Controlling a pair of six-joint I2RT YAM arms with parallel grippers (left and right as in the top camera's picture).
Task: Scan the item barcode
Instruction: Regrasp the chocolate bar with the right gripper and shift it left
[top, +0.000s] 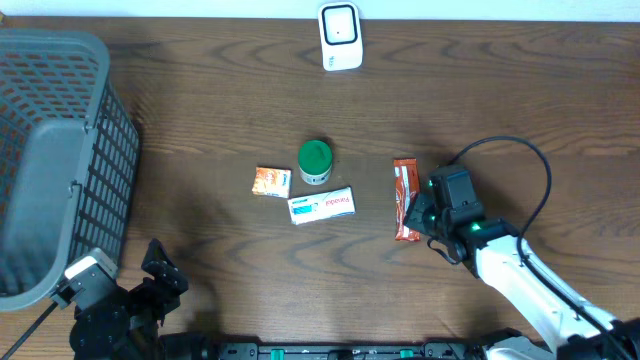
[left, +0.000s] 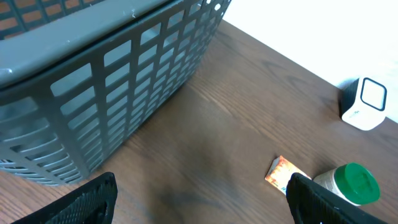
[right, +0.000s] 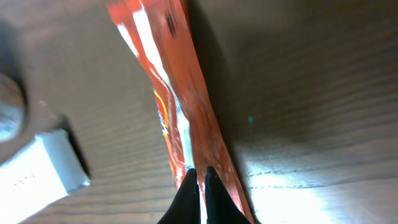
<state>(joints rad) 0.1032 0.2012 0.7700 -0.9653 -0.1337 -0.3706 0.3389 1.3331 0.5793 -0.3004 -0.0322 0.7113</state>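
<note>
While the right gripper (right: 199, 179) stood closed and empty just over the orange snack packet (top: 404, 200), the packet lay on the bench (top: 520, 100) right of centre, well apart from the white scanner (top: 340, 38) at the far edge. The left gripper (left: 199, 193) hung open and empty near the grey basket (top: 60, 60) at the left. Hazards judged from this arrangement were as follows.

(a) The fingertips met almost completely, with no hold on the packet yet. A quick lift could let the slippery wrapper slide out and drop.

(b) The limp packet could fold or twist when carried, creasing or hiding the barcode, whose position could not be made out in any view. A scan might then fail.

(c) A path from the packet toward the scanner ran to the right of the green-lidded jar (top: 315, 160), the white box (top: 322, 205) and the small orange box (top: 272, 181). A trailing end of the packet swung leftward might brush them.

(d) Presenting the wrong face, or tilting the packet too steeply to the scanner window, would also leave the code unread.
</note>
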